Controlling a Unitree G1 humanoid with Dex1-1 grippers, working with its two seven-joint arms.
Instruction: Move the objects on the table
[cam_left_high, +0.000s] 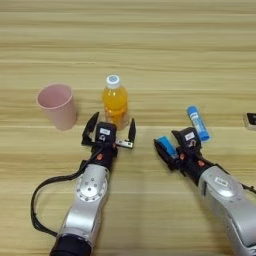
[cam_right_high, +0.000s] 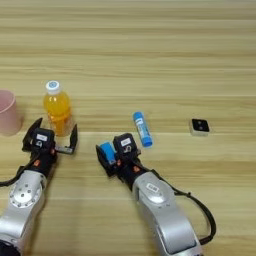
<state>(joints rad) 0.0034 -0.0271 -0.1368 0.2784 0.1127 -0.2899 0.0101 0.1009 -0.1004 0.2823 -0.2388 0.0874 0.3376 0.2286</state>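
An orange-juice bottle with a white cap stands upright left of centre. My left gripper is open just in front of its base, one black finger on each side, not closed on it. A pink cup stands upright to the left of the bottle. My right gripper is low over the table at right of centre, opening around a blue flat bar. A blue tube lies flat just beyond and to the right of this gripper. A small beige square with a black centre lies further right.
The light wooden table fills the view, with its far half bare. A black cable loops beside my left forearm, and another cable trails by my right forearm.
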